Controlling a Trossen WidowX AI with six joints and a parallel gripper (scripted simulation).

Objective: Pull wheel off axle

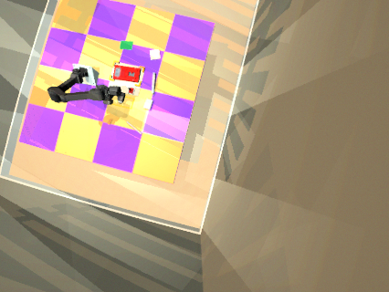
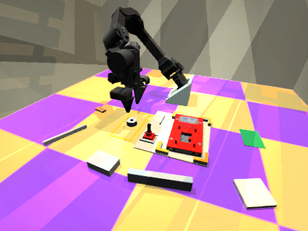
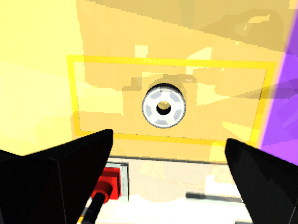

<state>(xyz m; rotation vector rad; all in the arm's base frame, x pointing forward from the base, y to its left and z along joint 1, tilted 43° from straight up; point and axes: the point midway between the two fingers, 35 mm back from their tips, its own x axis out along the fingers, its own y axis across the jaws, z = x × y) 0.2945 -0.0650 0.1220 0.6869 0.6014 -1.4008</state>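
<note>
The wheel, black with a pale grey face and a centre hole, lies flat on the table inside the yellow outline of the marked area, clear of its lines. My gripper is open and empty, above the wheel with its fingertips apart and not touching it. The black upright axle stands bare on its red base, beside the marked area. In the top view the arm hides the wheel.
A red block sits between yellow corner pieces on the white board beside the axle. A white block, a long bar, a thin bar, a white plate, a green patch and a small orange block lie around.
</note>
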